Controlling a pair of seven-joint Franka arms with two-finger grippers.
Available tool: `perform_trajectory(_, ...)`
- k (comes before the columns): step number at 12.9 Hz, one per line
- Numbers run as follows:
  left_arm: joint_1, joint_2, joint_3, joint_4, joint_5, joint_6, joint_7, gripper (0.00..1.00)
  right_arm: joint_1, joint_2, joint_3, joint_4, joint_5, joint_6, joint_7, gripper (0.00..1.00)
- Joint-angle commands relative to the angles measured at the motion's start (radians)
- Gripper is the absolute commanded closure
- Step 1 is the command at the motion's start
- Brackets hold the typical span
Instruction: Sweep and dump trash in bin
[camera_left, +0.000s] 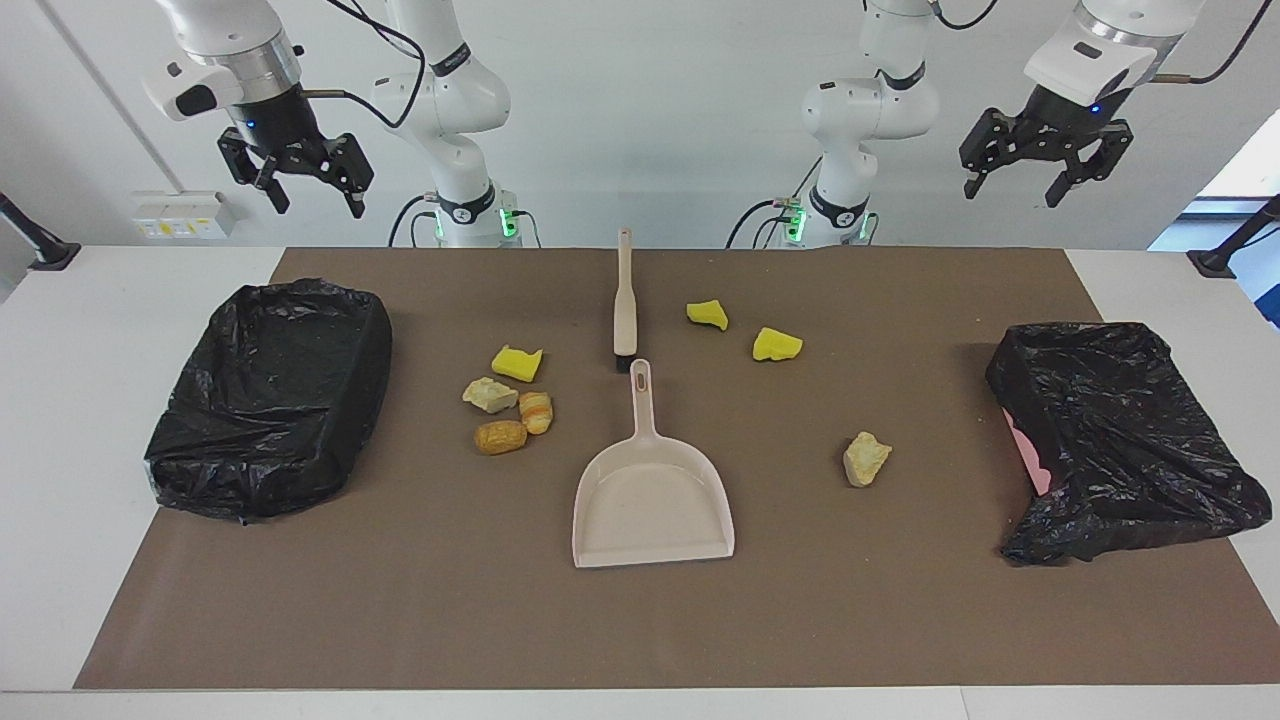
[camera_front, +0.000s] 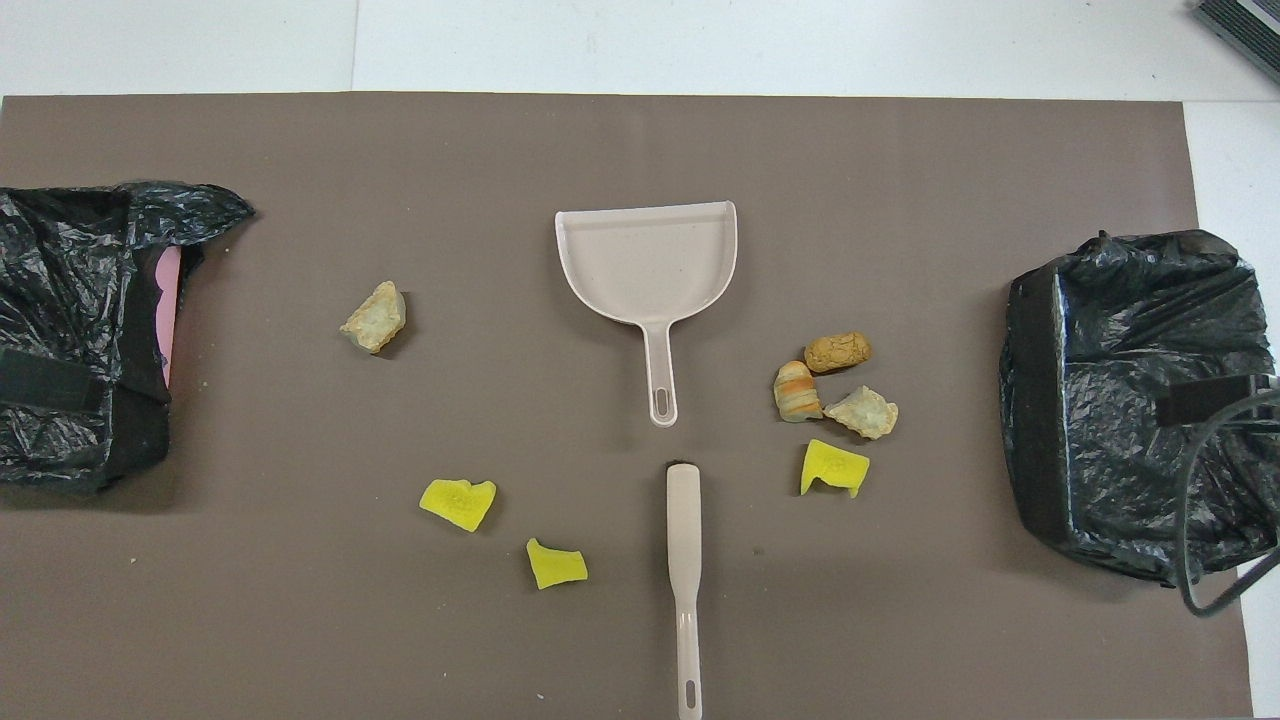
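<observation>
Trash chunks (camera_left: 520, 400) of yellow sponge, beige crumb and orange-brown roll lay scattered on the brown mat (camera_left: 400, 600) around the beige plastic dustpan (camera_left: 650, 510) and brush (camera_left: 625, 300). Left gripper (camera_left: 1045, 170) and right gripper (camera_left: 300, 180) hung spread, empty. Risk: light chunks skidding past the pan.

Three bright yellow sponge pieces (camera_front: 457, 502) (camera_front: 556, 565) (camera_front: 833, 467) are counted on the brown mat (camera_front: 900, 620). Two pale beige crumbly lumps (camera_front: 375, 317) (camera_front: 862, 412) are seen, and two orange-brown bread-like rolls (camera_front: 838, 351) (camera_front: 796, 391), so seven scattered pieces are counted in all. One beige plastic dustpan (camera_front: 646, 262) and one beige long-handled brush (camera_front: 684, 575) are found at the middle. Two bins lined with crinkled black plastic bags (camera_front: 1130, 390) (camera_front: 70, 330) are counted, one at each end of the table. Two black two-finger grippers (camera_left: 1040, 165) (camera_left: 300, 175) are counted in the facing view.
</observation>
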Motion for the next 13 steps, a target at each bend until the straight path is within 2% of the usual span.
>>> perform_trajectory(1, -0.010, -0.023, 0.008, -0.024, 0.000, -0.002, -0.013, 0.00, -0.010, -0.011, 0.007, -0.023, -0.010, 0.023, -0.023, 0.00)
perform_trajectory(13, -0.013, -0.024, -0.015, -0.027, 0.000, 0.004, -0.016, 0.00, -0.010, -0.013, 0.005, -0.025, -0.010, 0.019, -0.025, 0.00)
